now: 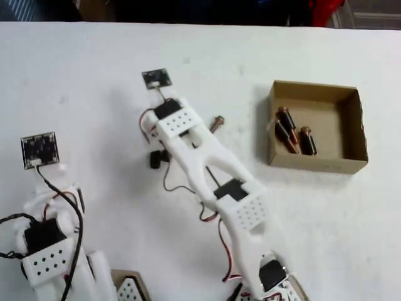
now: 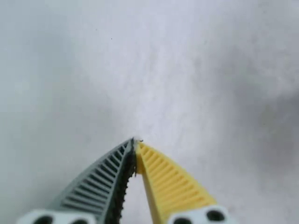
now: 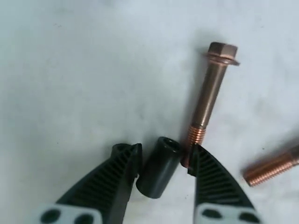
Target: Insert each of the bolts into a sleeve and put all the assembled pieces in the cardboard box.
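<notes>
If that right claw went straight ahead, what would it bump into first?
Likely the black sleeve lying between the right gripper's open fingers; the copper bolt lies just beyond.

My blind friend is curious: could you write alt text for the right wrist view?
The right tool, open, straddles a black sleeve lying on a white table. A copper bolt lies beside it, threaded end by one finger; the threaded end of a second bolt shows farther off.

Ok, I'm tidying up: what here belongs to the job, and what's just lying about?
Job: black cylindrical sleeve, copper hex-head bolt, second bolt's threaded end, brown cardboard box, three assembled pieces inside.
Not: white table, red object behind it.
</notes>
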Controlling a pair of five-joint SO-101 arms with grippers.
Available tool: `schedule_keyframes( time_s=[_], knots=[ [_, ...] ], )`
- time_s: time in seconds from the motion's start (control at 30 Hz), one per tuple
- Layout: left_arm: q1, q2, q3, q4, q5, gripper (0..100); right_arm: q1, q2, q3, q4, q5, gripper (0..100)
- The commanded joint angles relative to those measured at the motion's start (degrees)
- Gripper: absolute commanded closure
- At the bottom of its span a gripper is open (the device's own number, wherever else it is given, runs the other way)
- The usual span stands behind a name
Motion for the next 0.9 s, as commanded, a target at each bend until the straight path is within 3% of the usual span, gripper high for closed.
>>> schedule_keyframes(
  time_s=[0.0,0.3,0.4,0.6,0.87],
  knots=[
    [-0.4,-0.7,-0.2,-1.4,-0.5,98,-1.8,-0.4,-4.0,2.4,-2.4,85.0],
    [-0.4,-0.7,-0.2,-1.3,-0.4,98,-1.5,-0.2,-3.7,3.7,-3.2,85.1],
    [-0.3,-0.7,-0.2,-1.3,-0.4,98,-1.6,-0.2,-3.7,5.8,-7.7,85.1],
    [-0.2,-0.7,-0.2,-1.3,-0.4,98,-1.0,-0.1,-3.7,5.7,-9.6,95.4],
    [-0.2,-0.7,-0.2,-1.3,-0.4,98,0.6,1.4,-4.0,5.7,-9.2,96.0]
  ],
)
